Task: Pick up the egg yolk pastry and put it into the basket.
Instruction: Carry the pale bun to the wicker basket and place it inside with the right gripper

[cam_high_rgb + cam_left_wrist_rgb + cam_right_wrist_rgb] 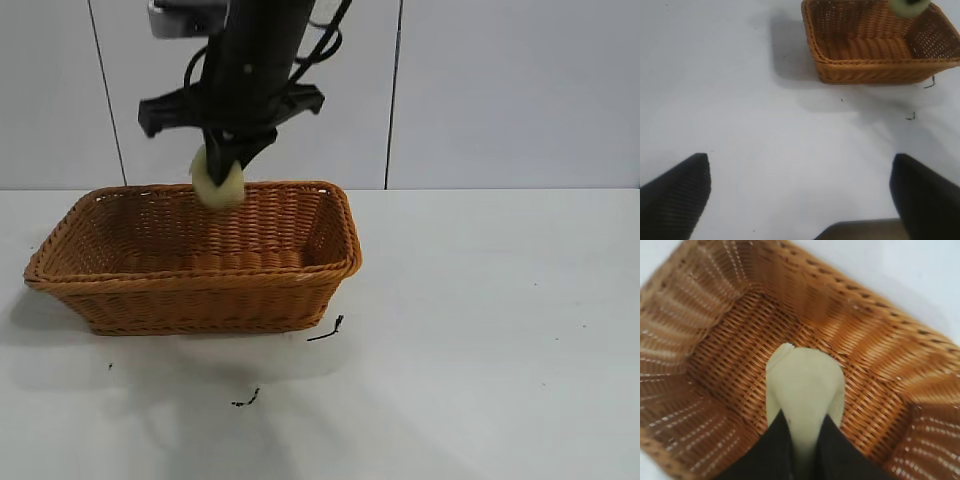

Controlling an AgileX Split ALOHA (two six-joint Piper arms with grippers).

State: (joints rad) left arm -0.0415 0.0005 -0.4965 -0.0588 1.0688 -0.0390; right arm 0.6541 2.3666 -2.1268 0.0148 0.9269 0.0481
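gripping: right pincer (226,160) clamps the egg yolk pastry (217,183), a pale, matte, doughy lump, above the basket (200,275)
basket: orange-brown wicker, rectangular, flared sides, braided rim, on the white tabletop (480,330)
left pincer (800,200): spread wide over bare tabletop, well apart from the basket
nearby: 2 dark scraps (327,329) by the basket's front

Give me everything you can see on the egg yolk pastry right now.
The egg yolk pastry is a small, pale yellow-green lump, matte and doughy-looking. It hangs in the air over the basket, above the woven floor and touching no wicker. The right end effector pinches it from above, its dark fingers pressed against both sides. Its top is hidden by the fingers.
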